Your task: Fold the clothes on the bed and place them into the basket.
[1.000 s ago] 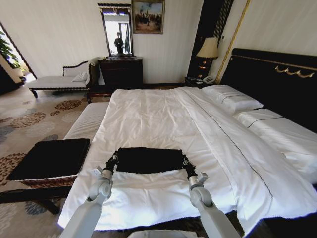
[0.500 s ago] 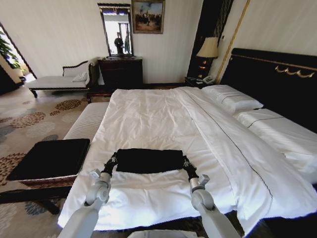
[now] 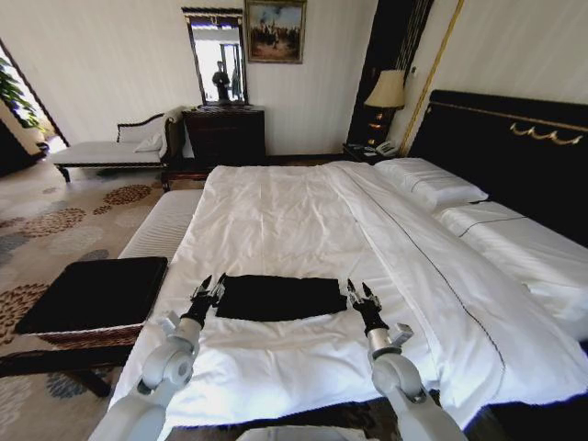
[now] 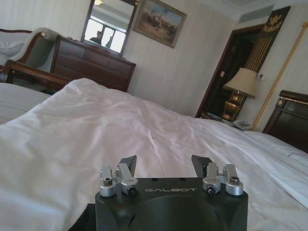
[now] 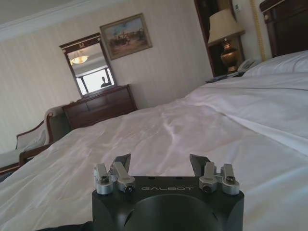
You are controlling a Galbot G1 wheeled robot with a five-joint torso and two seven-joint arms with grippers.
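Note:
The clothes (image 3: 280, 297), a black top folded into a flat rectangle, lie on the white bed (image 3: 276, 211) near its foot. My left gripper (image 3: 208, 287) is open just off the garment's left end, holding nothing. At the right end my right gripper (image 3: 358, 292) is also open and empty, a small gap away from the cloth. In the left wrist view the left gripper (image 4: 164, 163) has its fingers spread over white sheet, and the right gripper (image 5: 161, 162) looks the same in the right wrist view. The basket (image 3: 92, 292), brown wicker with a flat black top, stands on a bench left of the bed.
A pale cushioned bench (image 3: 161, 225) runs along the bed's left side beyond the basket. White pillows (image 3: 432, 184) lie by the black headboard (image 3: 514, 147) on the right. A dark dresser (image 3: 225, 133), a chaise (image 3: 110, 147) and a lamp (image 3: 386, 92) line the far wall.
Both grippers opened and let go of the garment's ends, then drew back slightly. The black top now lies flat on the sheet.

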